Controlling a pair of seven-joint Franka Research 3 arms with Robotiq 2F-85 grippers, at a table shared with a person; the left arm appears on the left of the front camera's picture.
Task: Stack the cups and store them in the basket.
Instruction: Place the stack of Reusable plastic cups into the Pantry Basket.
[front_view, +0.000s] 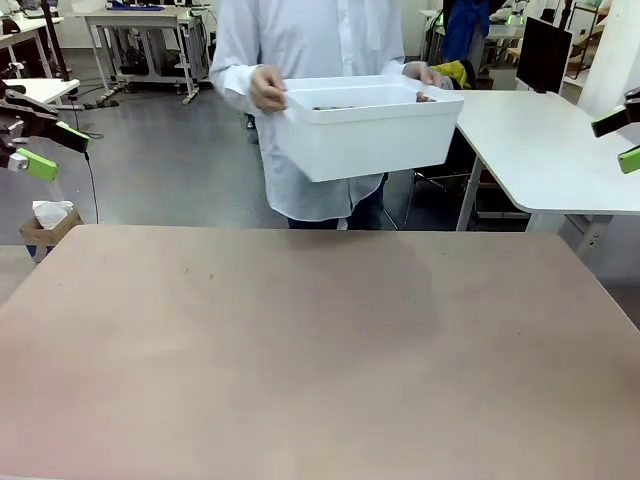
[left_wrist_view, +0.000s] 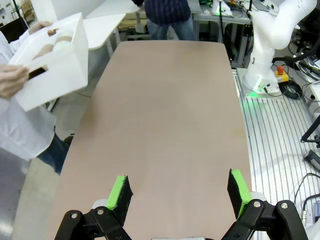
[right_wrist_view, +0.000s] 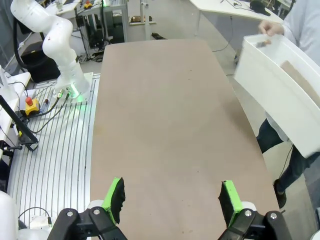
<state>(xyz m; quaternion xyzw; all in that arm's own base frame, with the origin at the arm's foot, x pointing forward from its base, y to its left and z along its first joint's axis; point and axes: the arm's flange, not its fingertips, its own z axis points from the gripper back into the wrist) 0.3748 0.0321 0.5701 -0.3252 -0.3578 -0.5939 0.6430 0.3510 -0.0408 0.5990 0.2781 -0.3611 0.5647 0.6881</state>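
Note:
A person in a white coat stands at the far side of the table and holds the white basket (front_view: 360, 135) in the air with both hands, off the tabletop. Tan cups (left_wrist_view: 49, 46) lie inside it; only bits of them (front_view: 335, 106) show over the rim, and a tan strip (right_wrist_view: 299, 80) shows in the right wrist view. My left gripper (front_view: 35, 148) hangs open at the far left, well above the table. At the far right my right gripper (front_view: 620, 140) is open too. Nothing sits between the fingers of either gripper (left_wrist_view: 180, 195) (right_wrist_view: 172, 197).
The brown tabletop (front_view: 320, 350) is bare. A white desk (front_view: 545, 140) stands behind at the right and a small cardboard box (front_view: 48, 222) on the floor at the left. The arms' white bases (left_wrist_view: 272, 35) (right_wrist_view: 57, 40) stand beside the table ends.

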